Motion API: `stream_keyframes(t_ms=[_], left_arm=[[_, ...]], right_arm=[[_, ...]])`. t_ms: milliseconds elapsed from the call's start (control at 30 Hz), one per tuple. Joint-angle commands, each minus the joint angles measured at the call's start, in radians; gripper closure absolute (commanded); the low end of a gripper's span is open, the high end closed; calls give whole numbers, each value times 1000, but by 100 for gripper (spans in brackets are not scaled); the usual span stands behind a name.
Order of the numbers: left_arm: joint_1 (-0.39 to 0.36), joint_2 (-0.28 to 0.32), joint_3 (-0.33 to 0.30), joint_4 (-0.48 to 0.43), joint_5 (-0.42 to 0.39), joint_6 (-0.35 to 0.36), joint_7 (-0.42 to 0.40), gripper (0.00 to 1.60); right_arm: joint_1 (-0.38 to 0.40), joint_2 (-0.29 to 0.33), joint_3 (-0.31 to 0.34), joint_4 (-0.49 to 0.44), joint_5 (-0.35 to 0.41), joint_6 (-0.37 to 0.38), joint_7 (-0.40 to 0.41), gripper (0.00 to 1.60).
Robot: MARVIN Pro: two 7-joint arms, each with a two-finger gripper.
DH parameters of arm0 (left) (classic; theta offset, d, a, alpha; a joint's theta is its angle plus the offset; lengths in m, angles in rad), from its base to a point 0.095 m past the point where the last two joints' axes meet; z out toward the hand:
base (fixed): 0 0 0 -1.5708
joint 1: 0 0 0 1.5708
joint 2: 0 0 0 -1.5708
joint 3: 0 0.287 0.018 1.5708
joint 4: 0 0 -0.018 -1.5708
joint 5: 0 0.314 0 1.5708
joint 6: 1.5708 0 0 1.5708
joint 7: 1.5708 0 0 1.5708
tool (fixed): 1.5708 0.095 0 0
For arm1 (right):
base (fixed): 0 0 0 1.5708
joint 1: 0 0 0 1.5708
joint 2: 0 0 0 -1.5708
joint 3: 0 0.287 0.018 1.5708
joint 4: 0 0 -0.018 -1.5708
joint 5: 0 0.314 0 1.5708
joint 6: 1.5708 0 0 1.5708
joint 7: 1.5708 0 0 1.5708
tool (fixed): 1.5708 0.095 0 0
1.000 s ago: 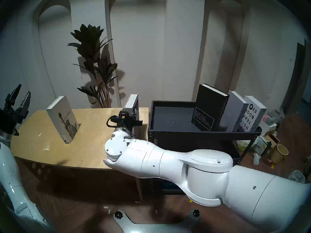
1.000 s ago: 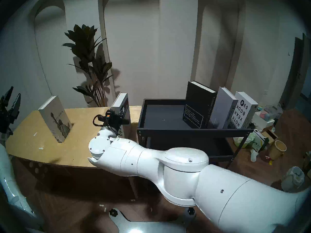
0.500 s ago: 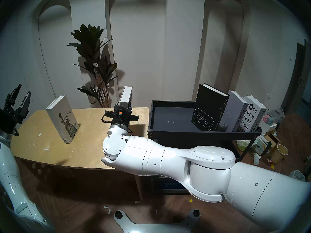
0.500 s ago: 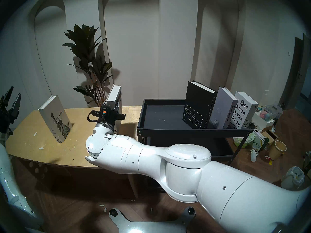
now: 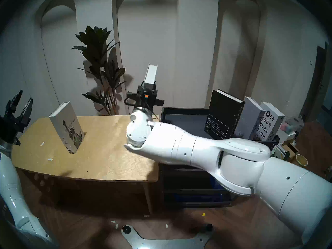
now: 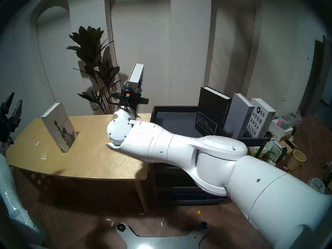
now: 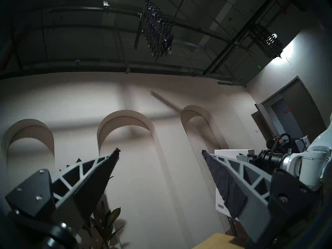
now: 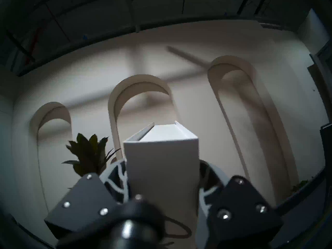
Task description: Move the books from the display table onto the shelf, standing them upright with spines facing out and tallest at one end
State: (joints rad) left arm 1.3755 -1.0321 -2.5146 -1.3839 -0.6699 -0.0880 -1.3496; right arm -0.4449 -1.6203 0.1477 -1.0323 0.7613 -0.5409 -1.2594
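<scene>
**White book aloft in the right pincer, above the gap between desk and shelf**

The right pincer (image 5: pixel 147 88) is clenched on the white book (image 5: pixel 150 73), gripping it by its upper part. The book hangs down from between the two fingers, its pale edge toward the head camera, tilted slightly away toward the wall. In the right wrist view the book (image 8: pixel 161 164) fills the middle, with a curved finger (image 8: pixel 117 182) pressed against each of its flanks. The held book hangs in the air, clear of every surface, above the far right corner of the desk (image 5: pixel 100 158) and just beside the left rim of the shelf (image 5: pixel 181 124).

Further out, the black shelf's tray top carries three books standing at its right end, side by side: the black book (image 5: pixel 222 115), then the grey book (image 5: pixel 249 119), then the white yearbook (image 5: pixel 271 124) with large black lettering. The left part of the tray is bare.

On the desk, well to the left of the right pincer, the Statue of Liberty book (image 5: pixel 67 128) stands upright by itself, cover facing the camera.

At the far left edge the left pincer (image 5: pixel 19 104) is released, fingers spread wide and pointing upward, grasping nothing. A potted plant (image 5: pixel 100 67) stands behind the desk against the arched wall.
</scene>
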Motion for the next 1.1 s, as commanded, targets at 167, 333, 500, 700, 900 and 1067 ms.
stream_keyframes(t_ms=[167, 333, 500, 700, 900, 1067], left_arm=[[-5, 7, 0, -7, -1, -1, -1, 0], [-5, 6, -1, -7, -1, -1, -1, 0], [-5, 6, -1, -6, -1, -1, -1, 0], [-5, 5, -1, -6, -1, -1, -1, 0], [-6, 5, -1, -6, -1, -1, -1, 0], [-6, 5, -2, -7, -1, -1, -1, 0]], right_arm=[[66, 188, 49, -56, -46, 4, -40, 160], [82, 241, 62, -100, -49, 1, -24, 160], [104, 293, 75, -162, -43, 1, -1, 160], [115, 359, 81, -235, -37, 9, 30, 160], [115, 416, 86, -323, -20, 16, 63, 160], [102, 470, 75, -400, -3, 36, 97, 160]])
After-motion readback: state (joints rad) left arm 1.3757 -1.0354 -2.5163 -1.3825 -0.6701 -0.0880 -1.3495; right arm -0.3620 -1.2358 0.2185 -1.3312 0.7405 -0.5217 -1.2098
